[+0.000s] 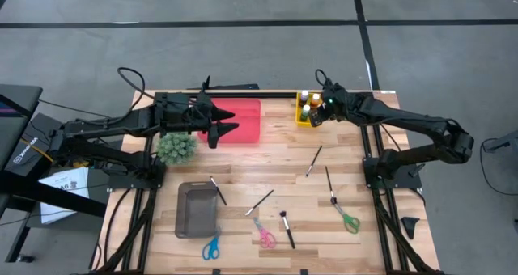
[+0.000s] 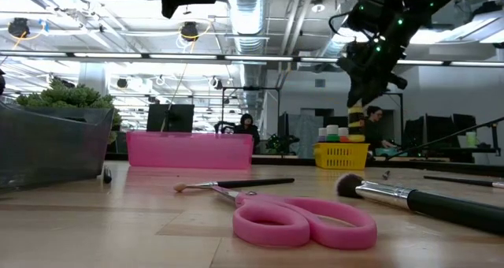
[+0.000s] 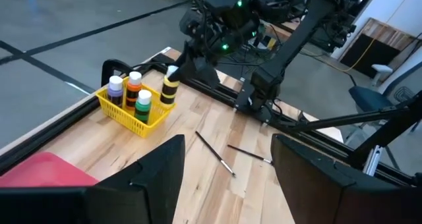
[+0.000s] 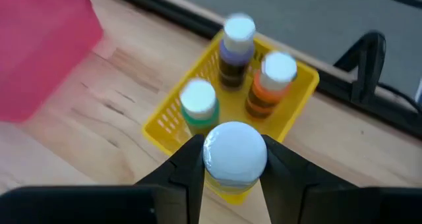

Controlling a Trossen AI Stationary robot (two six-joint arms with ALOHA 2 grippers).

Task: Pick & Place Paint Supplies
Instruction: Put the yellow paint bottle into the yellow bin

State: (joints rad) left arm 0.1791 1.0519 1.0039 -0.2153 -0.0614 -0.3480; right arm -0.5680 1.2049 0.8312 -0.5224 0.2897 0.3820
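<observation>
On the left side of the wooden surface [image 1: 243,174] stands a fuzzy green plant [image 1: 176,148], and below it in the high view lies a grey tray [image 1: 197,210] with a thin paintbrush [image 1: 218,191] resting across its corner. The left gripper [image 1: 229,120] hovers over the pink bin [image 1: 247,121] at the far edge; its two fingers are spread wide apart and hold nothing. Toward the near edge lie blue scissors [image 1: 211,247], then pink scissors [image 1: 265,234], and between them and the middle of the surface a second paintbrush [image 1: 260,201] and a thicker brush with a dark handle [image 1: 286,229]. More to the right, two thin paintbrushes [image 1: 313,161] lie loose on the wood, and green scissors [image 1: 348,220] lie near the right arm's base. At the far edge, right of the pink bin, sits a yellow basket [image 1: 303,120] with three small paint bottles in it: one purple [image 4: 234,47], one orange [image 4: 271,84] and one green [image 4: 198,105]. The right gripper [image 4: 232,159] is just above the basket's near side, and its fingers are pressed on the two sides of a yellow-and-black paint bottle [image 3: 170,89] with a white cap. In the low view this bottle's bottom is right at the basket's rim, with no clear gap between them. People sit far behind in the room.
</observation>
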